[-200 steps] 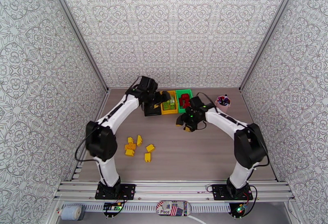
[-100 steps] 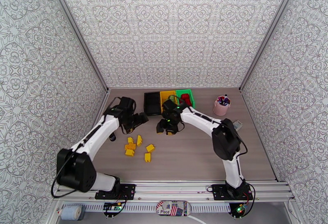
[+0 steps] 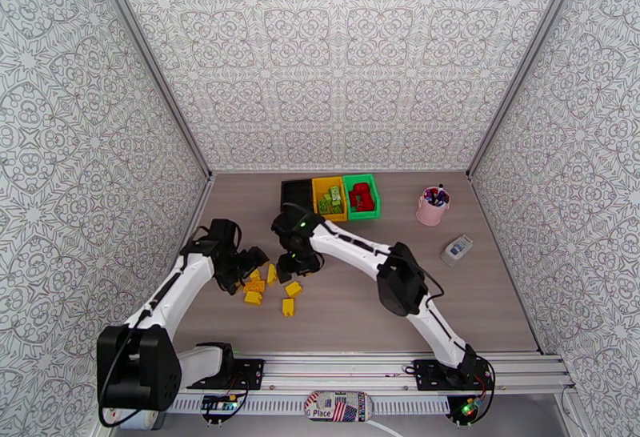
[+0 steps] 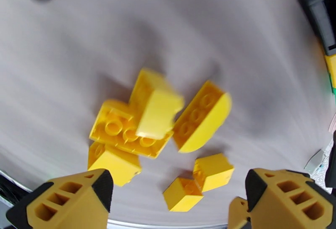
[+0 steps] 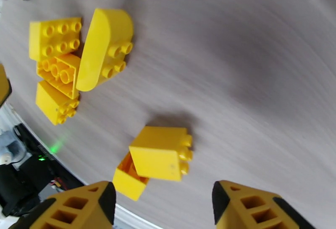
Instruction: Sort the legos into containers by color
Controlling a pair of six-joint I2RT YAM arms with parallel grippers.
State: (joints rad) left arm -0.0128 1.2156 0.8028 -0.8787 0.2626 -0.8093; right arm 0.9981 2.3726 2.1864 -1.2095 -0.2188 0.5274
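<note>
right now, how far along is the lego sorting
Done: light green plastic bricks lie in the yellow rectangular bin, red plastic bricks in the green rectangular bin. In hand: nothing; the left gripper and right gripper hang open. Left: the six yellow plastic bricks under them on the wooden table.

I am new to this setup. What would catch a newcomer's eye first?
The yellow bricks heaped left of centre, with the left gripper and the right gripper open above them. Then, at the far edge, green bricks in the yellow bin and red bricks in the green bin.
</note>
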